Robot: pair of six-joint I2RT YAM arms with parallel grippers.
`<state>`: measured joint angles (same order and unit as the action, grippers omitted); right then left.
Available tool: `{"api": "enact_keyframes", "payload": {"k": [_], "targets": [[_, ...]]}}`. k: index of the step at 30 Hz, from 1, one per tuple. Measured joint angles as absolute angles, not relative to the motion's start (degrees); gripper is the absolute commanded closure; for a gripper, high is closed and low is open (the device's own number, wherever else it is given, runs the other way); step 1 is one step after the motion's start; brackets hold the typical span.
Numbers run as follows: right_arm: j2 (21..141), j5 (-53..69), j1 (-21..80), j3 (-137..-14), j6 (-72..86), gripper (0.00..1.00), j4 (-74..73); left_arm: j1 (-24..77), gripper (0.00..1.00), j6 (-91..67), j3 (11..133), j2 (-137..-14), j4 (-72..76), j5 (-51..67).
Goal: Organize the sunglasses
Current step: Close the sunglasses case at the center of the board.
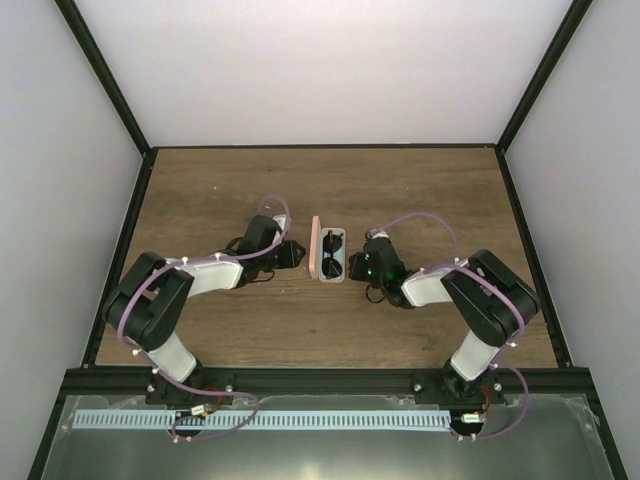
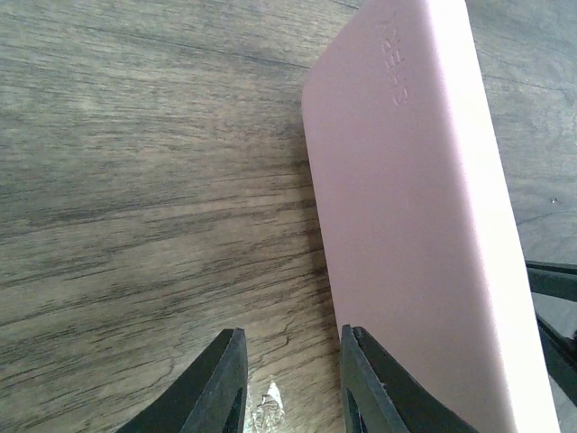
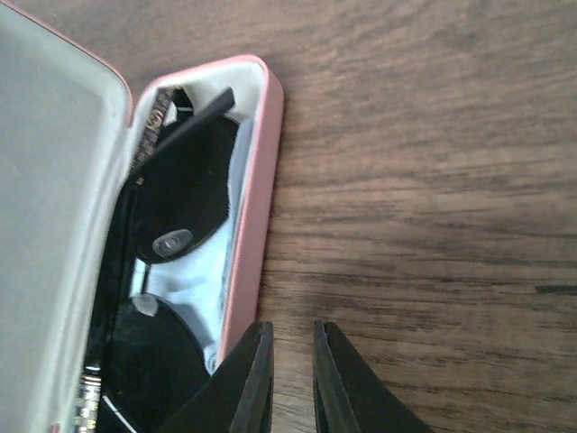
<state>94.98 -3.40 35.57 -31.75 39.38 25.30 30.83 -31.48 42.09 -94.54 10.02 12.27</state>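
Sitting mid-counter [image 1: 330,190], about halfway between the left and right edges, is the pink case [image 3: 257,180]. It's open, long axis running far edge to near edge. Lid [image 2: 415,225] stands up along the left side of the tray. The sunglasses [image 3: 185,203] are inside the tray, folded, dark lenses up, one temple arm crossing the far end, pale lining under them. Left pincer [image 2: 290,343] is low over the counter on the lid's outer side. Its fingers are spread a little, bare wood shows in the gap, nothing pinched. Its right finger [image 2: 379,388] is right against the lid's edge; can't tell if it actually touches. Right pincer [image 3: 293,329] is on the opposite side, just beside the tray's outer wall toward its near end. Its fingers are almost pressed together with only a thin slit of wood showing, nothing gripped. Neither pincer is on the sunglasses.
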Motion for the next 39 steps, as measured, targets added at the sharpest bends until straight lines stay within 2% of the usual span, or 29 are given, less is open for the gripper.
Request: {"api": "enact_keyframes", "payload": {"k": [14, 39], "targets": [[96.16, -1.78, 35.57, -31.77, 38.37, 0.87, 25.54, 31.66, 0.68, -31.53, 43.68, -89.91, 6.31, 9.65], [97.34, 0.43, 35.44, -32.14, 38.39, 0.87, 26.72, 37.67, 0.68, -31.55, 49.5, -93.1, 4.71, 9.23]]}}
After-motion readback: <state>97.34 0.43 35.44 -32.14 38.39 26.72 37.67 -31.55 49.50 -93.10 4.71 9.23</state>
